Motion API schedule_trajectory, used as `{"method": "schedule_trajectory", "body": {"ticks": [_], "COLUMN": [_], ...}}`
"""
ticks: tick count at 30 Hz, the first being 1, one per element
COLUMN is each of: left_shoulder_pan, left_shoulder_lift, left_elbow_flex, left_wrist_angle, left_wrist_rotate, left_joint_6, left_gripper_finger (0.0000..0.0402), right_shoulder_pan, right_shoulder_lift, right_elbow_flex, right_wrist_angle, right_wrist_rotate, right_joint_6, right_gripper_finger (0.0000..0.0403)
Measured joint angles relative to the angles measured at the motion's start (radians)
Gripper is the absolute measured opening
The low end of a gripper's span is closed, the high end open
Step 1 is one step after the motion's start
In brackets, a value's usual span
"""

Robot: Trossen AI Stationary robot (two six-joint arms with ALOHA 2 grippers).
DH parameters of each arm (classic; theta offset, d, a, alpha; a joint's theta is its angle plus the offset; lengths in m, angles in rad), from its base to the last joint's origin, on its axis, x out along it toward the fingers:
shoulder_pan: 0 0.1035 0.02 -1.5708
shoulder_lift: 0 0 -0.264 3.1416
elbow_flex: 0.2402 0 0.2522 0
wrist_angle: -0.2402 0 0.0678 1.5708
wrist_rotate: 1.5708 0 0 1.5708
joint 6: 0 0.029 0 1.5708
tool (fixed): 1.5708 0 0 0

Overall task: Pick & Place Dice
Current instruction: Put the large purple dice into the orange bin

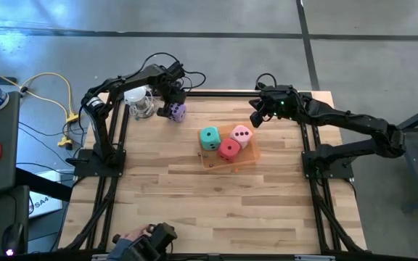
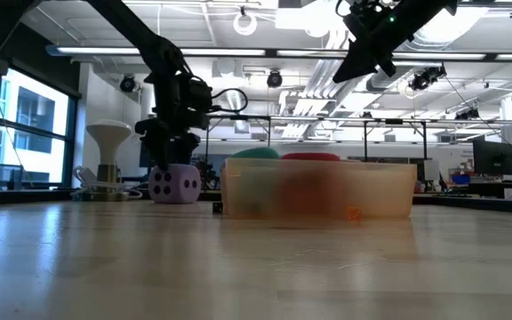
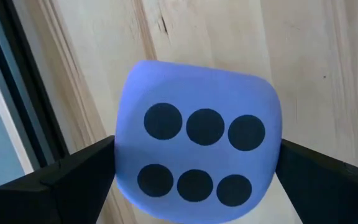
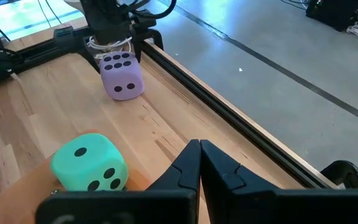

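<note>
The purple die [image 3: 197, 155] rests on the table near the far left corner, its six-pip face up. My left gripper [image 3: 197, 180] comes down over it, open, one finger on either side of it. The green-teal die [image 1: 210, 138], pink die [image 1: 242, 134] and red die [image 1: 228, 148] sit in the translucent orange tray [image 1: 247, 157] at the table's middle. My right gripper [image 4: 199, 149] hangs shut above the table's far right part, holding nothing. My left gripper points down at the purple die [image 4: 122, 74], its fingers [image 3: 86, 174] beside two opposite side faces. I cannot tell whether they touch it. The die stands flat on the table.
A clear cup with a white top [image 1: 139, 101] stands just left of the purple die, close to my left arm. A black rail [image 4: 185, 68] runs along the table's far edge. A person's hand [image 1: 128, 241] shows at the near edge.
</note>
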Motion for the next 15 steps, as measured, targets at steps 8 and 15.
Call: {"method": "schedule_trajectory", "body": {"ticks": [8, 15], "left_shoulder_pan": [0.000, 0.001], "left_shoulder_lift": [0.003, 0.004], "left_elbow_flex": [0.000, -0.002], "left_wrist_angle": [0.001, 0.002], "left_wrist_rotate": [0.001, 0.003], "left_joint_6": [-0.001, -0.012], "left_gripper_finger": [0.0400, 0.0400], "right_shoulder_pan": [0.000, 0.000], "right_shoulder_lift": [0.000, 0.000], "right_elbow_flex": [0.000, 0.000], "right_wrist_angle": [-0.007, -0.007], "right_wrist_rotate": [0.000, 0.000], "right_joint_6": [0.000, 0.000], "right_gripper_finger": [0.0002, 0.0002]}}
